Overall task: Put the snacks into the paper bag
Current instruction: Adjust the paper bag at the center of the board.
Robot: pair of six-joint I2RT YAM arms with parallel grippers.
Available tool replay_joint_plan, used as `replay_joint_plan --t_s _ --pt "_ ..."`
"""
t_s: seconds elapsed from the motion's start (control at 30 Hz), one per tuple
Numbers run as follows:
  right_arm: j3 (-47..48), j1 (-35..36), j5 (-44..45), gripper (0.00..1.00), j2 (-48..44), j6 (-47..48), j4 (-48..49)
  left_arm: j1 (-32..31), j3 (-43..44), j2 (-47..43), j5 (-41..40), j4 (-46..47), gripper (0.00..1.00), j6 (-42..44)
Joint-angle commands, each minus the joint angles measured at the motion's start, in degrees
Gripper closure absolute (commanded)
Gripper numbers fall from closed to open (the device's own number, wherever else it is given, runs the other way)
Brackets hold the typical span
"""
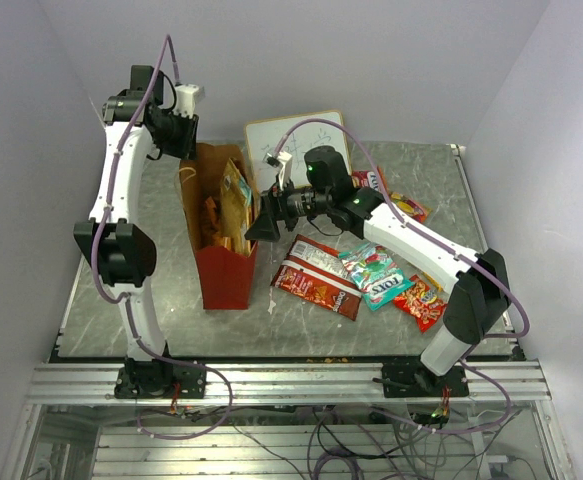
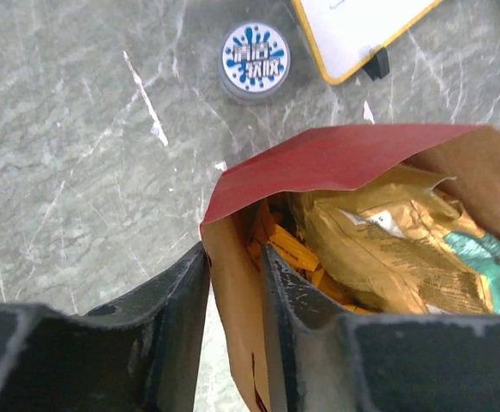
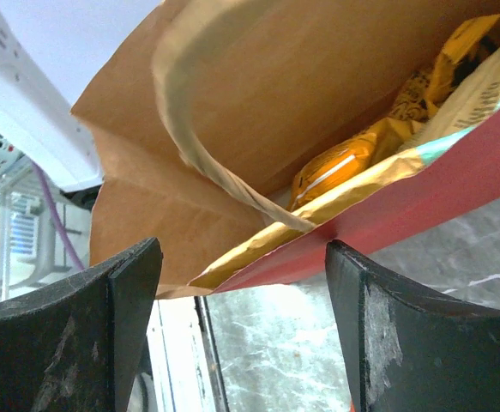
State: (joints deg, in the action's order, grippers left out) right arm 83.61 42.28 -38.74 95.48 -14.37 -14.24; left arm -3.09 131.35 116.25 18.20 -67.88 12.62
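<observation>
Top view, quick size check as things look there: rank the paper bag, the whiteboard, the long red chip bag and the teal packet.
1. paper bag
2. whiteboard, though the right arm covers part of it
3. long red chip bag
4. teal packet, only slightly smaller than the chip bag

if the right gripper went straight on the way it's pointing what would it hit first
Most likely the near side wall of the paper bag, directly ahead of the open right gripper. Depth is hard to judge.
</observation>
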Motion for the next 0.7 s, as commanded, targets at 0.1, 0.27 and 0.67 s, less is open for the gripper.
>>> replay_joint_plan --t_s 0.1,0.27,0.67 --pt "-0.3 0.0 -2.0 0.23 -0.9 -0.3 2.2 0.1 -3.2 -12.3 -6.4 13.1 0.32 -3.9" --pt "0.0 -0.1 -0.9 0.23 -0.5 -0.2 1.9 0.1 -13.3 -24.0 -15.8 20.6 0.12 -6.6" --pt "2.0 -0.6 0.7 0.23 0.0 1.2 0.2 -0.6 -44.0 -49.6 -7.5 19.7 0.00 -8.2"
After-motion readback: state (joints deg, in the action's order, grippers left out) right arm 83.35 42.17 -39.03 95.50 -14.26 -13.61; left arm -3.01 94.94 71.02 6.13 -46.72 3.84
